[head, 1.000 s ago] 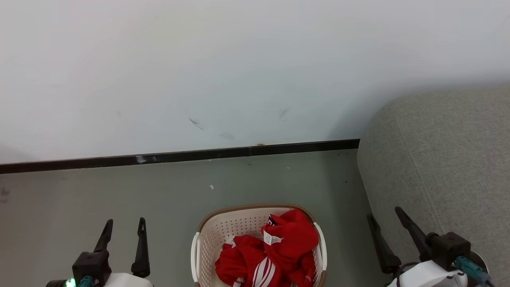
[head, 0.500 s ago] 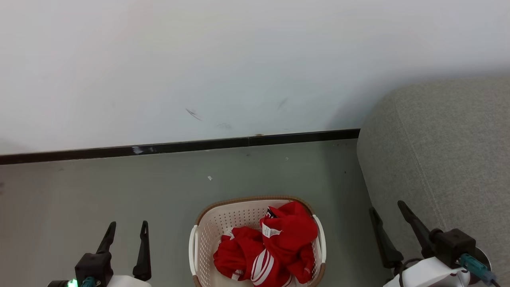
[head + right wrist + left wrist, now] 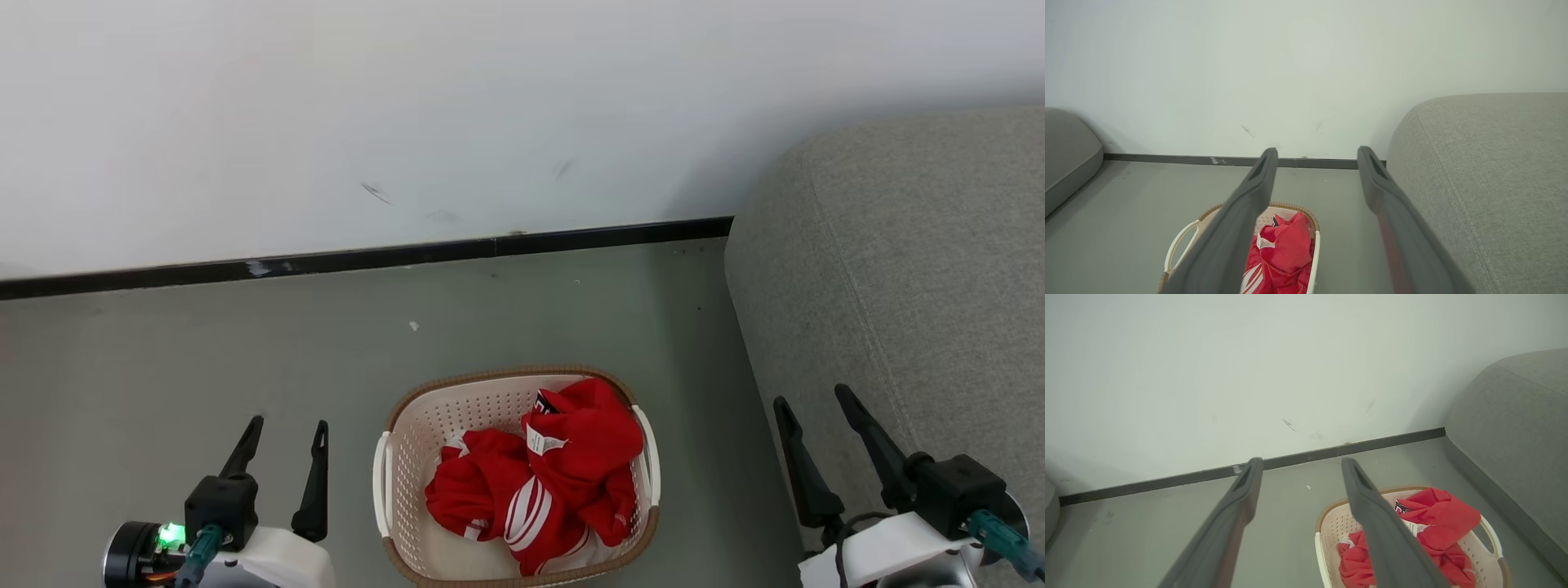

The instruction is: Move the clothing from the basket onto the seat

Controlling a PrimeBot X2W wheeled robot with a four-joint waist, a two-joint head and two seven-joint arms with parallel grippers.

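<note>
The red clothing point(image 3: 543, 474) with white stripes lies bunched in the cream basket point(image 3: 457, 416) on the floor, low in the head view. The grey seat point(image 3: 906, 269) rises to the right of the basket. My left gripper point(image 3: 286, 425) stands open at the lower left, apart from the basket, fingers empty. At the lower right my right gripper point(image 3: 812, 396) is open in front of the seat's side. The left wrist view has the clothing point(image 3: 1449, 520) and basket point(image 3: 1331, 531) right of my gripper point(image 3: 1300, 463). Ahead of my right gripper point(image 3: 1316, 153) lie the clothing point(image 3: 1286, 249), basket point(image 3: 1180, 241) and seat point(image 3: 1490, 163).
A white wall point(image 3: 408, 106) with a black baseboard point(image 3: 367, 259) runs behind the basket. Bare grey floor point(image 3: 204, 343) spreads left of the basket. Another grey cushion edge point(image 3: 1065, 151) sits at the far left in the right wrist view.
The head camera has tilted down, so the wall, basket and seat have slid up the picture and more of the basket shows. Both grippers stay open.
</note>
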